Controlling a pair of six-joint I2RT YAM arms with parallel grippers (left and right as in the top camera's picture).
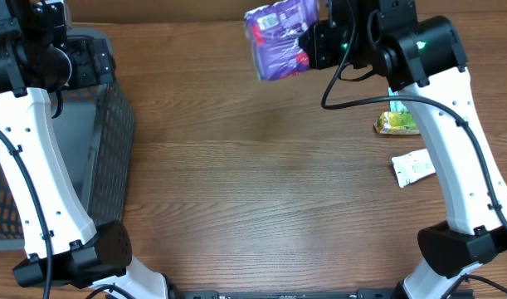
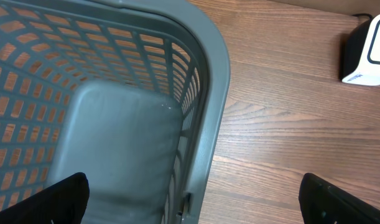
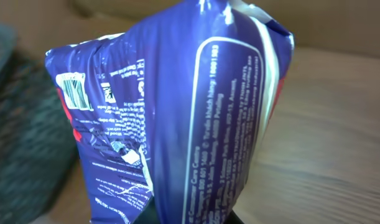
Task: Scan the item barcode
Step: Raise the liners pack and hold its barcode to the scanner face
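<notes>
1. Purple packet [image 3: 177,124] fills the right wrist view, barcode [image 3: 74,90] at its upper left.
2. Right gripper [image 1: 318,41] clamps it aloft over the far edge of the table [image 1: 261,191].
3. Left gripper [image 2: 196,199] hangs released above the grey basket [image 2: 208,74].

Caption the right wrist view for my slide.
Right gripper holds a purple packet above the wooden table, barcode showing at its upper left.
</notes>
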